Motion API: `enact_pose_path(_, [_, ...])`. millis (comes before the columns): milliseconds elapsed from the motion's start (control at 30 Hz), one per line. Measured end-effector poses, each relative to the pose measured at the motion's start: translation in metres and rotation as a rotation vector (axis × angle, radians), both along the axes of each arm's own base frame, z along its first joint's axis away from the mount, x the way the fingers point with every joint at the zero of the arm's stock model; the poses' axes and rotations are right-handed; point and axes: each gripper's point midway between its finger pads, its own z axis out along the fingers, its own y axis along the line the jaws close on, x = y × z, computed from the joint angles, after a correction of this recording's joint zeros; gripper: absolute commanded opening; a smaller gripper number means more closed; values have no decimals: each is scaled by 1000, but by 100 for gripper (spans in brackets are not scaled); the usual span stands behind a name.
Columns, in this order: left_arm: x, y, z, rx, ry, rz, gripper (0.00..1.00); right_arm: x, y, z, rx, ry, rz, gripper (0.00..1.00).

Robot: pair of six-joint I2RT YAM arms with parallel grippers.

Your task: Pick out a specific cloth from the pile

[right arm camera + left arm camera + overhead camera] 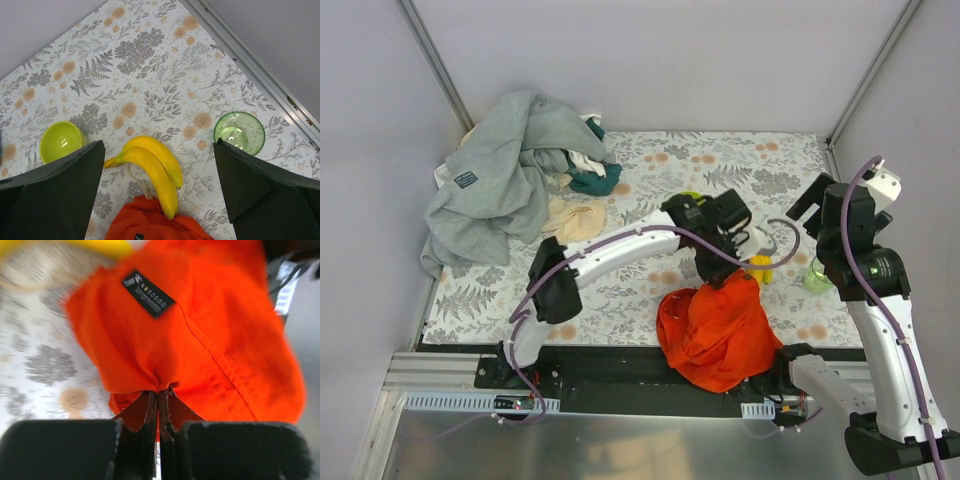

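The orange-red cloth (718,332) hangs bunched near the table's front edge, right of centre. My left gripper (728,272) is shut on its top fold; in the left wrist view the jaws (159,396) pinch the cloth (200,330), whose black label faces the camera. The cloth's edge also shows in the right wrist view (155,225). The pile (510,170), a grey sweatshirt with white, teal and cream pieces, lies at the far left. My right gripper (825,195) is open and empty, held high at the right, its fingers (55,185) wide apart.
Two yellow bananas (157,170) lie just behind the cloth. A yellow-green bowl (61,141) sits to their left and a clear green glass (239,132) to their right, near the table's metal right edge (260,70). A cream cloth (575,220) lies by the pile.
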Motion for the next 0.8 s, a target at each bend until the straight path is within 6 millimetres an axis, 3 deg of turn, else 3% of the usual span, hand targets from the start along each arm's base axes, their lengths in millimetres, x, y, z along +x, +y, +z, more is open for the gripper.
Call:
enact_pose_path(67, [-8, 6, -50, 105, 72, -19, 0, 0, -1, 0, -2, 1, -1, 99])
enact_pose_path(133, [-19, 14, -86, 185, 126, -43, 1, -1, -1, -2, -2, 4, 3, 99])
enact_pose_path(200, [-30, 23, -114, 259, 166, -63, 25, -1, 0, -6, 1, 13, 9, 99])
enact_pose_path(300, [-36, 23, -126, 280, 176, -95, 61, 0, 3, -13, 5, 33, 22, 99])
enact_pose_path(433, [-31, 20, -104, 226, 135, -106, 99, 3, 7, -20, 13, 57, 40, 99])
enact_pose_path(533, [-17, 24, -68, 148, 88, -84, 99, 4, 9, -25, 20, 72, 52, 99])
enact_pose_path(633, [5, 38, -18, 50, 19, -26, 99, 5, 12, -28, 29, 81, 65, 99])
enact_pose_path(700, [27, 57, 22, -24, -52, 35, 99, 6, 15, -29, 38, 86, 78, 99])
enact_pose_path(800, [65, 102, 77, -110, -188, 170, 99, 9, 23, -33, 62, 99, 117, 99])
